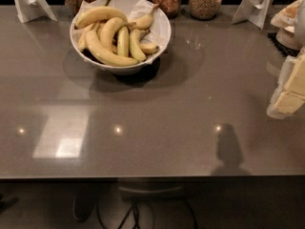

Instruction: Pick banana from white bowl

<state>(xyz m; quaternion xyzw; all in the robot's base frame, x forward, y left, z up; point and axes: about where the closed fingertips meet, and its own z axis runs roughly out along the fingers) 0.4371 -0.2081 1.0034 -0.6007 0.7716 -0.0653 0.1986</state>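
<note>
Banana [107,55] — cradled along the white bowl's [167,30] front wall, hence exposed; pincer [290,87] held well apart over the bench's [167,123] right side — its state cannot be told.

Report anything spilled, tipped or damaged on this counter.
Nothing stands out. The white bowl sits upright, bananas inside, the banana curving along its front. Jars stand upright behind it. The gripper is at the right edge, apart from the bowl.
</note>
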